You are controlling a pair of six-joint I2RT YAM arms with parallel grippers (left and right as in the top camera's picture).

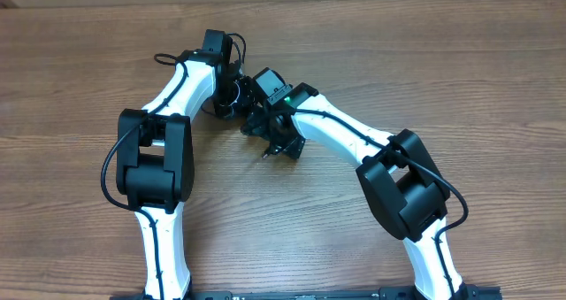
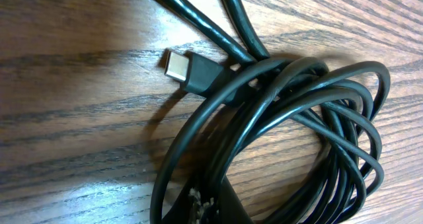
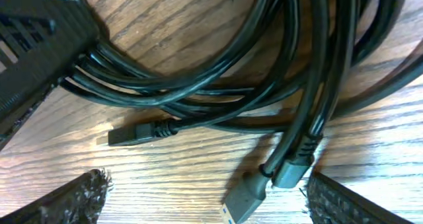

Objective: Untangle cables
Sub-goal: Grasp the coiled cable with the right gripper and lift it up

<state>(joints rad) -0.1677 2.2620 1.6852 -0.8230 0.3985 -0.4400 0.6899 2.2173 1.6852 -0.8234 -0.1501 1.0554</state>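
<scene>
Well, closest to my right wrist camera, the right claw [image 3: 215, 196] stands wide open. Its two fingertips [image 3: 82, 196] are low over the tabletop [image 3: 172, 178] and nothing is held between them. Just in front of them lie three plug ends: a large silver-tipped plug [image 3: 241, 197], a second plug [image 3: 294, 170] touching it, and a small plug [image 3: 135, 133] off to the side. Here is my first worry. The two touching plugs lie so close that, if I close now, I may take both, or a strand with them. A pull would then tighten the tangle instead of opening it.

Behind the plugs the cables [image 3: 218, 85] run as a bunch of black loops that cross one another. At the far side a dark part of the other arm covers several strands. In the left wrist view the left claw [image 2: 210, 209] is closed and the loops run in under it, so I judge that it pinches the bunch. There a flat plug [image 2: 188, 69] passes with its body under a loop, so if I pull this end, it can catch there. If the left claw holds too many strands, the whole coil will slide with the right arm and nothing separates. If its hold is weak, the bunch slips out.

From overhead, both claws meet over the cables near the middle of the tabletop. They are very near each other, so a careless move can knock them together.
</scene>
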